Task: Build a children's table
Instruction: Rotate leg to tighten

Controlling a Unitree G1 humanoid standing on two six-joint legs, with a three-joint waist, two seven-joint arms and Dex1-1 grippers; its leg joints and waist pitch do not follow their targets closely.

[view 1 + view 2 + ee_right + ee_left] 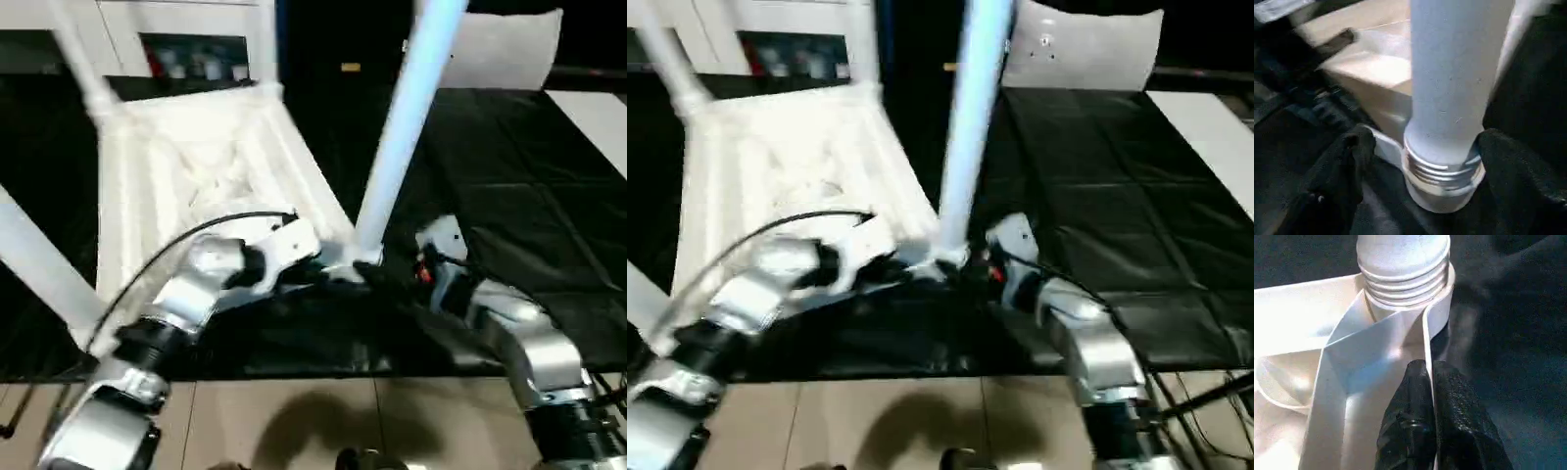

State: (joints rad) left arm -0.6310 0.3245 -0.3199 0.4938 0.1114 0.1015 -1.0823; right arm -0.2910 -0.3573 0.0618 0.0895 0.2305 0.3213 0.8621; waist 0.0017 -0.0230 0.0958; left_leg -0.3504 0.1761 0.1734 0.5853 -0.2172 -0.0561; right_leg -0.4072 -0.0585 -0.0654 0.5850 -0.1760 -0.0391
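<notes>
- Children's table point(196, 166) lies upside down on a black sheet point(509, 196), ribbed underside facing up; legs already stand at other corners
- Near-corner leg point(407, 117) stands upright in its socket; the wrist views show several thread rings point(1403, 281) exposed above the socket collar, so I judge it not fully screwed home
- Left gripper point(1426, 382) is pinched tight on the table top's thin rim wall just beside that socket, one black finger on each face of the wall
- Right gripper point(1442, 147) straddles the base of the leg, fingers point(1339, 161) spread wide on either side and apparently clear of the plastic; not gripping
- Risk: with the right fingers off, a half-threaded leg may lean or sit crooked; regripping at an angle could cross-thread it or jam it
- Risk: the rim pinch is narrow; a hard twist on the leg could slip it and let the top skate on the sheet
- White cabinets point(196, 39) stand behind
</notes>
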